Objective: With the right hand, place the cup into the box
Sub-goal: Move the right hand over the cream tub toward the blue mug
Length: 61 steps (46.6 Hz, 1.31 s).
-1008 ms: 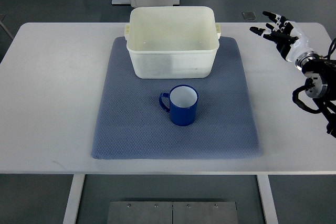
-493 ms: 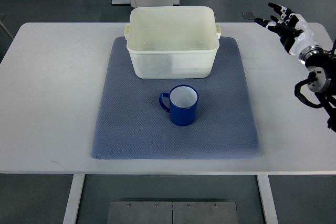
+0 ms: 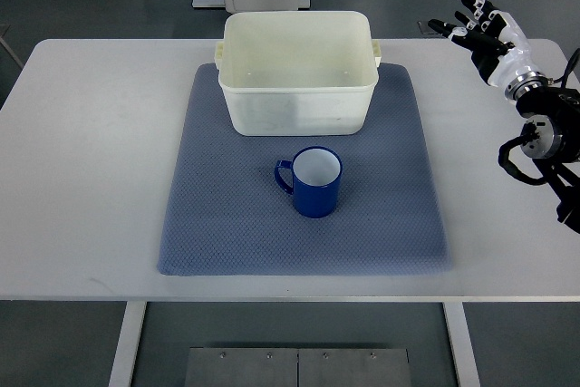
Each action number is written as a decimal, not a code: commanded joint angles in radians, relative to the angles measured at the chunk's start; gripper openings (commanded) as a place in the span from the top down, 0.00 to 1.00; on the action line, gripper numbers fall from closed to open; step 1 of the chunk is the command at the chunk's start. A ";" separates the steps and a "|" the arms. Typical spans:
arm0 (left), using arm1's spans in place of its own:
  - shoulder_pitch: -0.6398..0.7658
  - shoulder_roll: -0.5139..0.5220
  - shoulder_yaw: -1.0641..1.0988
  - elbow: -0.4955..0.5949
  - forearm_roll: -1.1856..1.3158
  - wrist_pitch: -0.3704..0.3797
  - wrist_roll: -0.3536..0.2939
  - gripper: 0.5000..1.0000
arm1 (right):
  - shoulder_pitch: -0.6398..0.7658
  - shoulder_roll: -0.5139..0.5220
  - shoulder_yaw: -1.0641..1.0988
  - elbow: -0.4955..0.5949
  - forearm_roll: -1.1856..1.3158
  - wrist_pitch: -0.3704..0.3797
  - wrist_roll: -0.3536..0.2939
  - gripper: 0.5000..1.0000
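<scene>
The right hand [image 3: 478,29] hovers with fingers spread, holding nothing. Well off to its left and nearer the robot, the blue enamel cup [image 3: 311,180] stands upright on the grey-blue woven mat [image 3: 227,224], just before the white plastic box [image 3: 299,70]. Judged the reaching step: next, travel to the cup and close round it.

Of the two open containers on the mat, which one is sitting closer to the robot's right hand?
The white box: it sits at the mat's far edge, nearer the right hand than the blue cup.
</scene>
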 commanded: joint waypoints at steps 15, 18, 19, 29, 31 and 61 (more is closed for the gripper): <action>0.000 0.000 0.000 0.000 0.000 0.000 0.000 0.00 | -0.013 -0.006 -0.007 0.133 -0.017 0.079 0.030 0.00; 0.000 0.000 0.000 0.000 0.000 0.000 0.000 0.00 | -0.023 -0.004 -0.008 0.151 -0.040 0.082 0.031 0.00; 0.000 0.000 0.000 0.000 0.000 0.000 0.000 0.00 | -0.026 -0.004 -0.008 0.161 -0.050 0.085 0.031 0.00; 0.000 0.000 0.000 0.000 0.000 0.000 0.000 0.00 | -0.038 -0.006 -0.008 0.231 -0.135 0.223 0.033 0.00; 0.000 0.000 0.000 0.000 0.000 0.000 0.000 0.00 | -0.038 -0.007 -0.008 0.245 -0.138 0.251 0.034 0.00; 0.000 0.000 0.000 0.000 0.000 0.000 0.000 0.00 | -0.035 -0.010 -0.074 0.349 -0.397 0.429 0.046 0.00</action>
